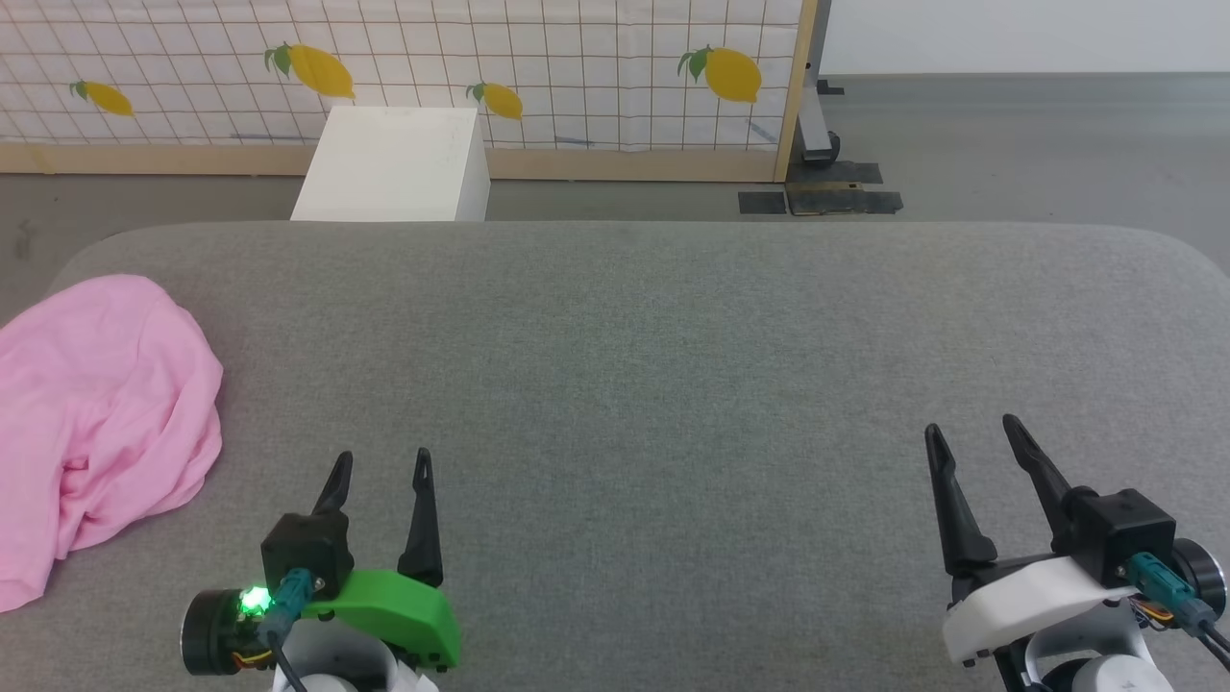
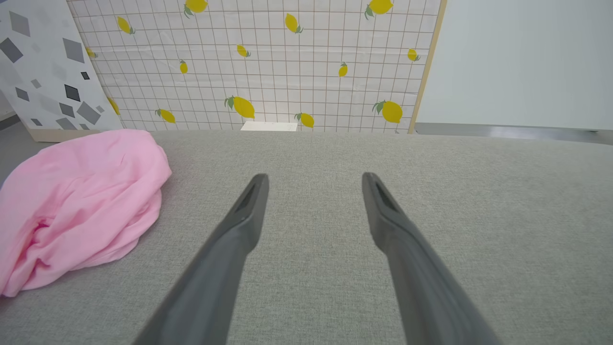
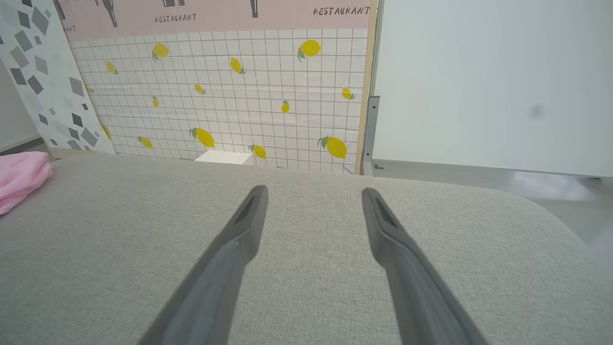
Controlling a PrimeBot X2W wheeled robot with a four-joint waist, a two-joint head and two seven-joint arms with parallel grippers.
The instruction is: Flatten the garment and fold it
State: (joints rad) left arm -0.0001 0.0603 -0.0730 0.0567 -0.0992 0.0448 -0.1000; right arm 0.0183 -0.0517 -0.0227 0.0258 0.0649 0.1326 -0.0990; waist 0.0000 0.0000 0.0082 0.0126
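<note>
The garment (image 1: 96, 413) is a crumpled heap of light pink cloth at the left edge of the grey surface (image 1: 625, 384); its waistband and legs cannot be made out. It appears again as the garment (image 2: 81, 201) at the left of the left wrist view, and a corner of the garment (image 3: 19, 179) shows at the far left of the right wrist view. My left gripper (image 1: 382, 463) hovers open near the front edge, to the right of the heap and apart from it, as the left gripper (image 2: 313, 179) shows. Far to the right my right gripper (image 1: 971, 429) stands open over bare cloth, seen also as the right gripper (image 3: 313, 193); both hold nothing.
The grey padded surface has rounded far corners. Behind it stand a white box (image 1: 394, 163) on the floor and a lemon-patterned screen (image 1: 538, 67) with a wooden frame. A grey floor (image 1: 1009, 144) lies at the back right.
</note>
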